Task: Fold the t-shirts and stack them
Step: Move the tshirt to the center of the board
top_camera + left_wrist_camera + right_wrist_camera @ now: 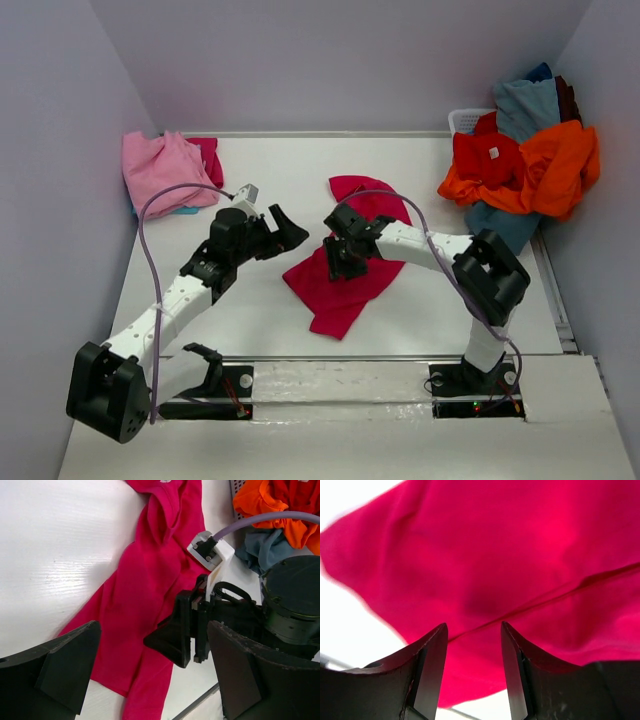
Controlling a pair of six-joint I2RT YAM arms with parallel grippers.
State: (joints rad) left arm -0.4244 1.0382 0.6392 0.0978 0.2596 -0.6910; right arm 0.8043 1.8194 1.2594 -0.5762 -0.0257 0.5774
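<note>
Right gripper (472, 630) down on crimson t-shirt (335, 295), jaws partly apart astride a raised fold line; cloth caught or not, impossible to tell. Left gripper (283, 232) just beside, spread wide, holding nothing, aimed at same garment. Shirt crumpled and slantwise at middle of table (270, 320), not yet flattened. Farther off: light pink t-shirt (160, 170) bunched at far left corner; orange, red and grey-blue heap (525, 165) spilling over white basket (462, 120) at far right. Risks, as judged: pinch taking too few or too many layers and dragging garment into a worse bundle; thin hold slipping on lift; wrists close together, liable to knock on careless approach.
</note>
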